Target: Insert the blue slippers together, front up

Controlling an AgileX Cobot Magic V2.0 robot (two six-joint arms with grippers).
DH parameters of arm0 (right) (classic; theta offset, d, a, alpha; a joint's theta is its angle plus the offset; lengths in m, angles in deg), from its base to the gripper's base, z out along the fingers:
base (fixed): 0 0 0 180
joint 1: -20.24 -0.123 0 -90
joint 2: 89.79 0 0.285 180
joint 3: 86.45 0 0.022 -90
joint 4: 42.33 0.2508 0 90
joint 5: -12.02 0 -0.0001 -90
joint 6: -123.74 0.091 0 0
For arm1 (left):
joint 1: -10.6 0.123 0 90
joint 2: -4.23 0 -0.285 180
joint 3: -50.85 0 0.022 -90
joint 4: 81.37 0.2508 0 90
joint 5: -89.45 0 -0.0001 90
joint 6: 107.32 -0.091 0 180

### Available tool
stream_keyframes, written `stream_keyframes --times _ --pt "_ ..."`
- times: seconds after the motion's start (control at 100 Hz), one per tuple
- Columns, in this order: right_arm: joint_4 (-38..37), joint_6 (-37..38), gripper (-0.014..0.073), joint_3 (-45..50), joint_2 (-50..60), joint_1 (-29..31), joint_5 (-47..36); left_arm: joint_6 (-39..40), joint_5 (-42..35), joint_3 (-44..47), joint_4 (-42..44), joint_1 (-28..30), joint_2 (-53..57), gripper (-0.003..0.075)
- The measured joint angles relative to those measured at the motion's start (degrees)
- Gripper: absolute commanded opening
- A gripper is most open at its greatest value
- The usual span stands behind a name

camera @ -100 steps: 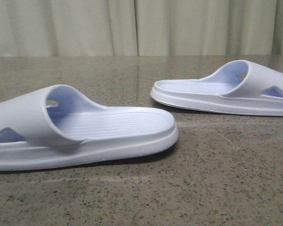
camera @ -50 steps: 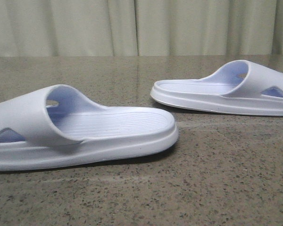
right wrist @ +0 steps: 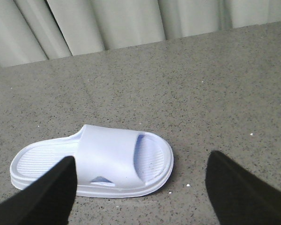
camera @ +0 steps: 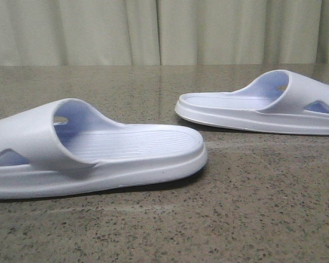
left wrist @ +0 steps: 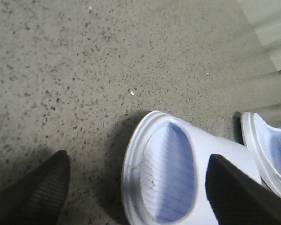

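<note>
Two pale blue-white slippers lie sole-down and apart on the speckled stone table. In the front view the left slipper [camera: 98, 153] is near, its heel pointing right. The right slipper [camera: 263, 107] is farther back, its heel pointing left. Neither gripper shows in the front view. My left gripper [left wrist: 138, 157] is open and empty above the toe end of the left slipper [left wrist: 168, 173], with the other slipper [left wrist: 267, 150] beyond it. My right gripper [right wrist: 141, 157] is open and empty above the right slipper [right wrist: 107, 161], not touching it.
The grey speckled table [camera: 252, 219] runs back to pale pleated curtains [camera: 164, 30] along its far edge. Small white specks [right wrist: 187, 185] lie on the surface near the right slipper.
</note>
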Motion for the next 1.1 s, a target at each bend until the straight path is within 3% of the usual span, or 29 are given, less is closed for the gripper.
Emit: stream_keyframes --times 0.44,0.81,1.1 --pt "0.04 0.0 0.0498 0.0 0.0 0.0 0.0 0.12 0.0 0.99 -3.81 0.0 -0.28 0.0528" --pt "0.04 0.0 0.0498 0.0 0.0 0.0 0.0 0.12 -2.18 -0.43 -9.43 0.0 -8.48 0.0528" --pt "0.13 0.0 0.0498 0.0 0.0 0.0 0.0 -8.01 -2.44 -0.53 -16.85 0.0 -10.9 0.0528"
